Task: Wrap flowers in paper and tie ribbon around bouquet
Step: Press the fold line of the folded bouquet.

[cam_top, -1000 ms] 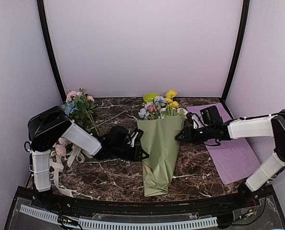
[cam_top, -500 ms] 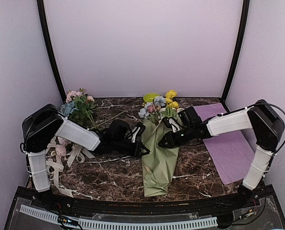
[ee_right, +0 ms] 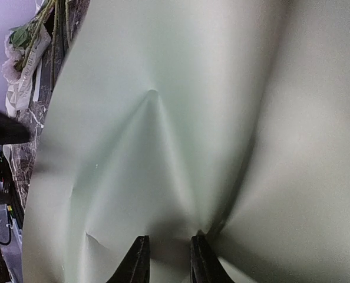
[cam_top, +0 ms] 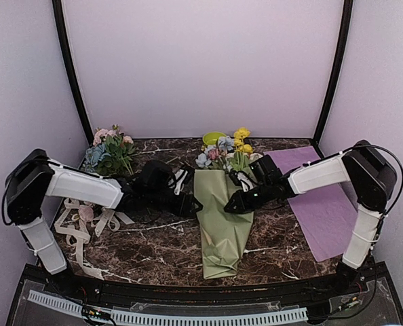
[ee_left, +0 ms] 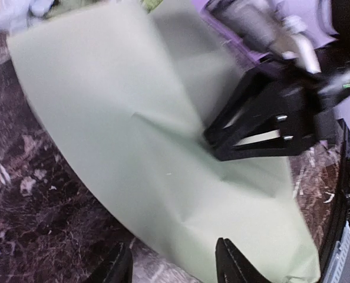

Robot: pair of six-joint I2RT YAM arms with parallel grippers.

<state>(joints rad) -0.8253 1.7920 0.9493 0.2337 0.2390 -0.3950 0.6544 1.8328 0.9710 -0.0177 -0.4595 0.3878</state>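
The paper (cam_top: 222, 224) hides the stems of the flowers (cam_top: 223, 151); left fingers (ee_left: 233, 263) are cropped.

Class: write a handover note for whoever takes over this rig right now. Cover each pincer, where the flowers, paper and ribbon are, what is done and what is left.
Left pincer: open, at the left edge of the bouquet, gripping nothing.
Right pincer: closed on a fold of the paper, mid-cone.
Flowers: wrapped, heads sticking out of the far end; the cone lies flat in the middle.
Ribbon: loose at far left, not on the cone.
Done: wrapping.
Left: fetch the ribbon and tie it round the cone, probably while one pincer keeps the wrap closed.
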